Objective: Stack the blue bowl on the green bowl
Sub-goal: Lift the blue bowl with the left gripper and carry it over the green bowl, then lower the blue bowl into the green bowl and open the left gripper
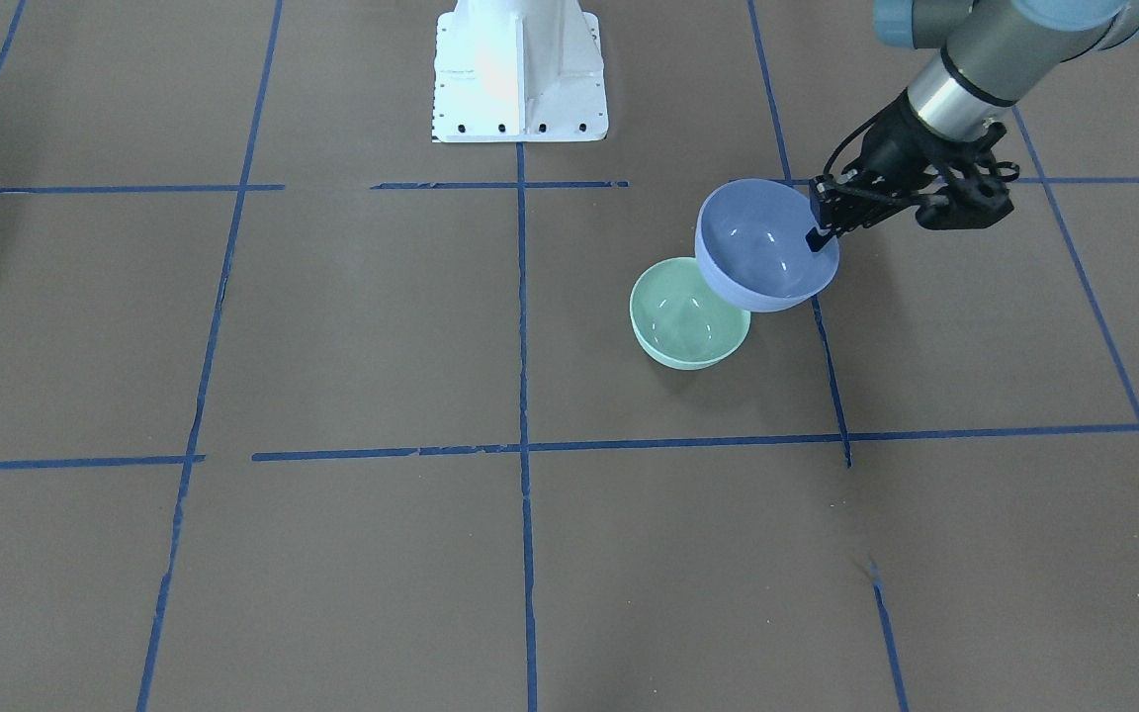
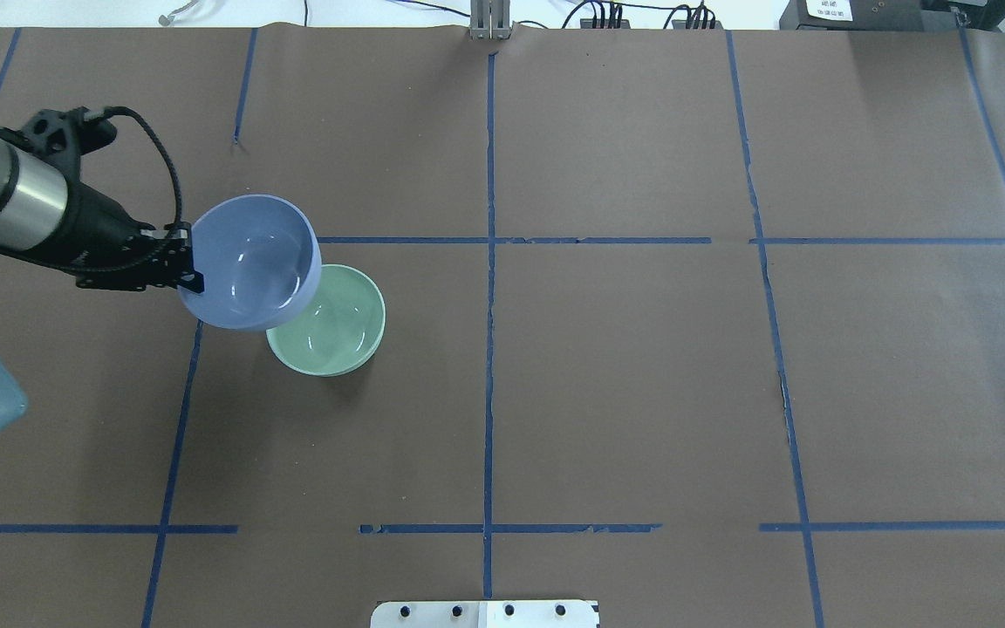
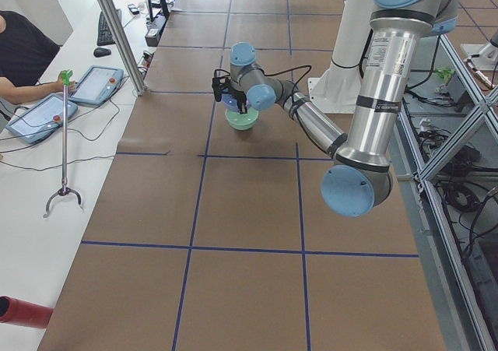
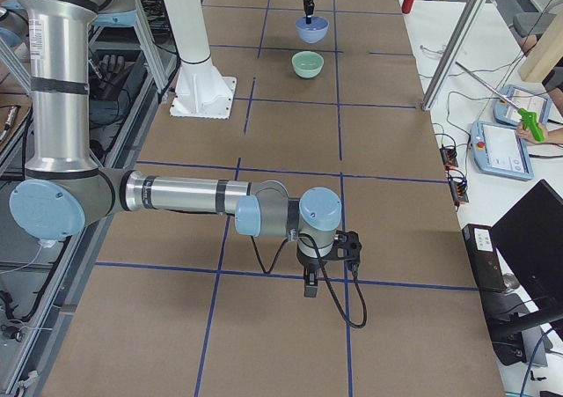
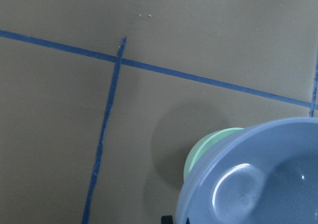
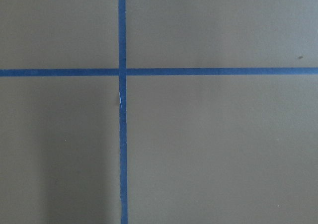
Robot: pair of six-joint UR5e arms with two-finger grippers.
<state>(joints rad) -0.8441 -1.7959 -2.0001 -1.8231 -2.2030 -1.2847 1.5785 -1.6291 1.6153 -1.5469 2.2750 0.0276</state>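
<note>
My left gripper (image 1: 817,233) is shut on the rim of the blue bowl (image 1: 762,247) and holds it tilted in the air. The bowl overlaps the edge of the green bowl (image 1: 688,318), which stands upright on the table just beside and below it. In the overhead view the blue bowl (image 2: 249,262) covers the left part of the green bowl (image 2: 338,327). The left wrist view shows the blue bowl (image 5: 263,179) close up with the green bowl (image 5: 206,142) under it. My right gripper (image 4: 310,284) hangs low over the table far from both bowls; I cannot tell if it is open or shut.
Brown table cover with a blue tape grid. The white robot base (image 1: 520,74) stands at the table's edge. An operator with tablets (image 3: 47,110) sits along the far side, and a metal post (image 3: 117,32) stands at that edge.
</note>
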